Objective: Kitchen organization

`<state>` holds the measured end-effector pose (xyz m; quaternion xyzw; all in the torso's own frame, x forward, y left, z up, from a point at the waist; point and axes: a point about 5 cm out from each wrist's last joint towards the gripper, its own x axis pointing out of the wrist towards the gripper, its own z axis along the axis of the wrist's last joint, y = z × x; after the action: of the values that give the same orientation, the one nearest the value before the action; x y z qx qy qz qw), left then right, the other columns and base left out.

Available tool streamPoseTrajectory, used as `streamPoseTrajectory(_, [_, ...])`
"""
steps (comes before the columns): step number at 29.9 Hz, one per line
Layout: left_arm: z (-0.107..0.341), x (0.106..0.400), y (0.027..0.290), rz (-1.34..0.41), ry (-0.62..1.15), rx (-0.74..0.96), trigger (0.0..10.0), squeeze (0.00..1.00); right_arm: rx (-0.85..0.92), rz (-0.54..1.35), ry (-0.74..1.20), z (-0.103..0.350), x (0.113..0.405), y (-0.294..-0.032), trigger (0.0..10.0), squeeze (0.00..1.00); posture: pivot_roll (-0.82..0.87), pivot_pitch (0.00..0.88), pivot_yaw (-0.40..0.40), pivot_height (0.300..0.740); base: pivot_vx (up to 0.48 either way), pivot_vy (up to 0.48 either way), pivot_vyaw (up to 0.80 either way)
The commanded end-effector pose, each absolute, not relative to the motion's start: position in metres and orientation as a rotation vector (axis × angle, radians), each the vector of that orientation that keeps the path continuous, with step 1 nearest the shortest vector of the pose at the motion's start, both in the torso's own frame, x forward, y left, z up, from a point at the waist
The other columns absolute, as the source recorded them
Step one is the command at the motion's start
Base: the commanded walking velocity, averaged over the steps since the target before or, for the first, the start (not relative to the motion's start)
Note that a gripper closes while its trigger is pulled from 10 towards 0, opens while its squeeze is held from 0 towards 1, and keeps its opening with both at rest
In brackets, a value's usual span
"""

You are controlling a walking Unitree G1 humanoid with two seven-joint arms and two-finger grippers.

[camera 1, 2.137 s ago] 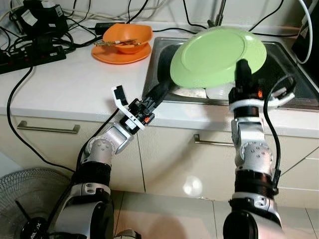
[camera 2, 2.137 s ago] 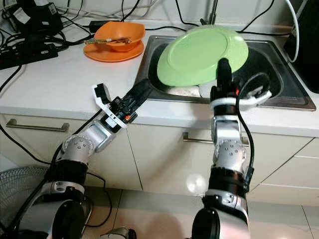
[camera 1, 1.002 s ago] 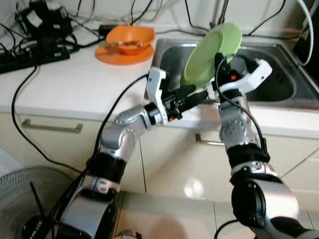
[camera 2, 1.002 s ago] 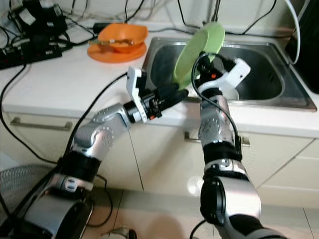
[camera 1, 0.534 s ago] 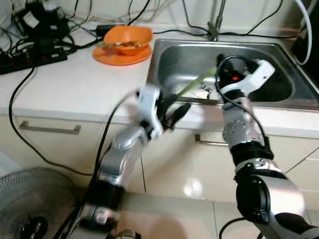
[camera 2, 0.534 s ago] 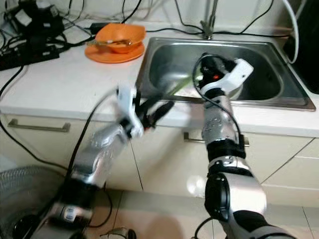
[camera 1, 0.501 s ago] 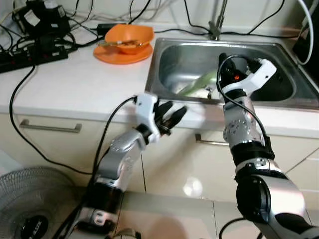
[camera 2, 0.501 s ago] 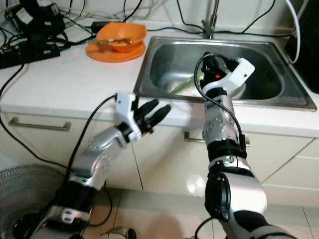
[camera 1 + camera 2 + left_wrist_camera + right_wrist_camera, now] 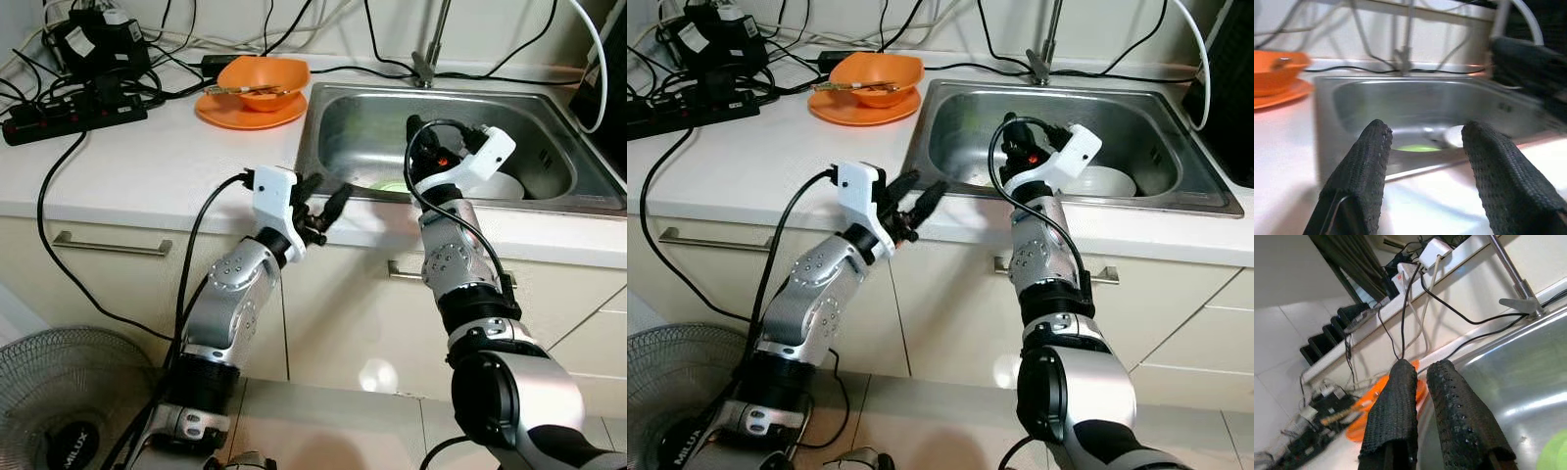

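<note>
**Green plate down in the sink, both grippers empty**

Where the green plate (image 9: 392, 186) was held up above the sink (image 9: 338, 127) two seconds ago, it now lies low in the basin, showing as a thin green sliver just behind the sink's front rim and beside a white dish (image 9: 509, 186) that sits toward the sink's right end. Half a second ago the plate was tilted on edge against the front wall; now it is nearly flat.

The right gripper (image 9: 1422, 396) has let go. Its two black fingers (image 9: 1396, 401) stand close together with a narrow gap and nothing between them, pointing over the sink's left part toward the orange dishes and the back wall left of the faucet.

The left gripper (image 9: 323, 203) has drawn back from the plate and hovers over the counter strip at the sink's front left corner, its fingers (image 9: 1364, 166) spread wide and empty (the basin and the green sliver show between them).

Left of the sink, the orange bowl (image 9: 263, 74) sits on its orange plate (image 9: 230, 113), unmoved, with black cables (image 9: 78, 98) further left on the counter (image 9: 147, 166).
</note>
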<state>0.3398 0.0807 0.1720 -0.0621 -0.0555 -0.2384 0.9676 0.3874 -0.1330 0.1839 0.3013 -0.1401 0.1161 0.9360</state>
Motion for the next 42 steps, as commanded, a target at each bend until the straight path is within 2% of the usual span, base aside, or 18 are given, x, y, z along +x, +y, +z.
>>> streamPoseTrajectory(1, [0.171, 0.343, 0.085, -0.442, -0.112, -0.114, 10.0, 0.00, 0.587, 0.246, -0.291, 0.184, 0.386, -0.133, 10.0, 0.00, 0.06, 0.020, 0.011, 0.740, 0.000, 0.000, 0.00])
streamPoseTrajectory(10, [0.154, 0.350, 0.131, -0.132, -0.158, 0.050, 10.0, 0.00, 0.348, 0.194, -0.300, 0.167, 0.371, -0.143, 10.0, 0.00, 0.05, 0.016, 0.012, 0.740, 0.000, 0.000, 0.00])
streamPoseTrajectory(15, [0.151, 0.350, 0.151, -0.057, -0.187, 0.147, 10.0, 0.00, 0.199, 0.174, -0.334, 0.162, 0.362, -0.149, 10.0, 0.00, 0.05, 0.010, 0.007, 0.740, 0.000, 0.000, 0.00])
streamPoseTrajectory(21, [0.153, 0.349, 0.172, -0.007, -0.221, 0.153, 10.0, 0.00, 0.125, 0.154, -0.360, 0.160, 0.353, -0.153, 10.0, 0.00, 0.05, 0.013, 0.008, 0.740, 0.000, 0.000, 0.00])
streamPoseTrajectory(28, [0.153, 0.351, 0.171, -0.033, -0.232, 0.159, 10.0, 0.00, 0.132, 0.132, -0.355, 0.157, 0.352, -0.147, 10.0, 0.00, 0.05, 0.021, 0.026, 0.740, 0.000, 0.000, 0.00])
streamPoseTrajectory(36, [0.149, 0.351, 0.163, -0.037, -0.239, 0.141, 10.0, 0.00, 0.109, 0.100, -0.329, 0.155, 0.353, -0.160, 10.0, 0.00, 0.05, 0.016, 0.000, 0.740, 0.000, 0.000, 0.00])
streamPoseTrajectory(42, [0.150, 0.352, 0.166, -0.028, -0.238, 0.130, 10.0, 0.00, 0.114, 0.093, -0.329, 0.156, 0.354, -0.157, 10.0, 0.00, 0.05, 0.022, 0.018, 0.740, 0.000, 0.000, 0.00])
